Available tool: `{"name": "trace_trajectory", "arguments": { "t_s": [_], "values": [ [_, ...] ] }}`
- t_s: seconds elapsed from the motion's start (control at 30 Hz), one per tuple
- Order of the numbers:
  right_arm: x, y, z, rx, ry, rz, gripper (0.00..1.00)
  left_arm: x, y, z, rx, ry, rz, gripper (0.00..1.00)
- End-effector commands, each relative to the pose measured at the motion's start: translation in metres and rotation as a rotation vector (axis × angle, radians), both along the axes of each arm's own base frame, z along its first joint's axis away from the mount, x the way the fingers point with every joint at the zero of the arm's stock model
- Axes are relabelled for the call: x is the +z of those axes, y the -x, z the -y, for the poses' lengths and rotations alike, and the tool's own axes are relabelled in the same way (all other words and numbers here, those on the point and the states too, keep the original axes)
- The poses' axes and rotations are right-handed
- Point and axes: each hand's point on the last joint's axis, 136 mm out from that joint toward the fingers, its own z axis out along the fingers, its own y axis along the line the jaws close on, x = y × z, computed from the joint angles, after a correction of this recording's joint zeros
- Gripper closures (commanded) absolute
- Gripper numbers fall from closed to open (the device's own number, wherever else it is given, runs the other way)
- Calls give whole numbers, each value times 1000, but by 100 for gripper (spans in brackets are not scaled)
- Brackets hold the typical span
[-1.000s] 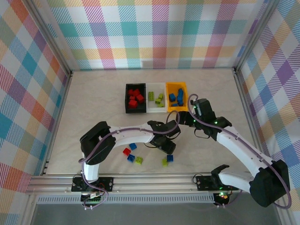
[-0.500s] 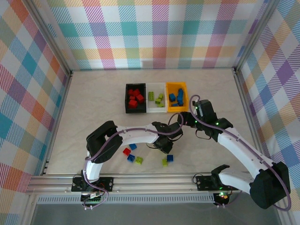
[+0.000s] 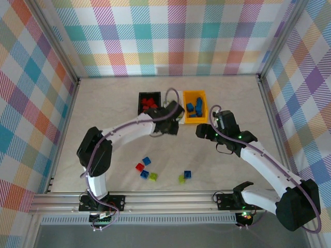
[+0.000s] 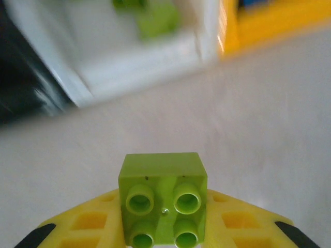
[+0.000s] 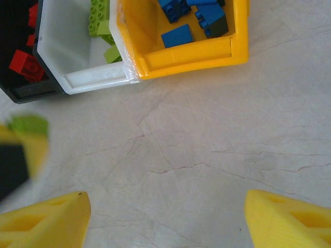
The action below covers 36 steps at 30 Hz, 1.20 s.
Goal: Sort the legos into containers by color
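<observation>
Step in hand: delivery of a green lego to the white bin. The left hand is clenched on it above the table, just short of the bin's near wall. Next move, as judged: advance over the rim, keep off the neighbouring black bin and orange bin, then release. The right hand is spread, grasping nothing. The left wrist view settles the grip. The top view gives six loose legos lying near the bases.
</observation>
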Motion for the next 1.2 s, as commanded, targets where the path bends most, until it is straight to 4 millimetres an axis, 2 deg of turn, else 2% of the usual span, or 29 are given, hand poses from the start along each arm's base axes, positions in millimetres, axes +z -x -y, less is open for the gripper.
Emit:
{"name": "trace_trajectory", "arguments": {
  "t_s": [0.0,0.17,0.27,0.43,0.57,0.6,0.73,0.83,0.9,1.0,1.17],
  "values": [
    [4,1,0,-1,-23,13,22,22,-46,1,74,20,94,72],
    [0,5,-1,1,-34,5,21,21,-101,8,132,7,121,72],
    [-1,7,0,2,-37,2,21,17,-120,10,150,-1,119,71],
    [1,11,2,2,-38,7,21,9,-135,15,156,-15,110,65],
    [7,13,-4,42,-53,15,19,16,-137,18,154,15,109,45],
    [7,14,-5,52,-57,13,19,22,-136,20,150,30,112,42],
    [8,20,-19,142,-95,11,18,57,-124,24,132,112,145,18],
    [3,30,-36,239,-113,-21,19,81,-102,22,114,184,165,5],
    [-3,42,-51,317,-96,-36,19,92,-86,11,122,218,170,0],
    [-15,67,-82,465,-69,-71,19,101,-57,-19,161,228,194,0],
    [-39,116,-143,717,-2,-136,19,98,-13,-95,306,138,227,0]
  ]
}}
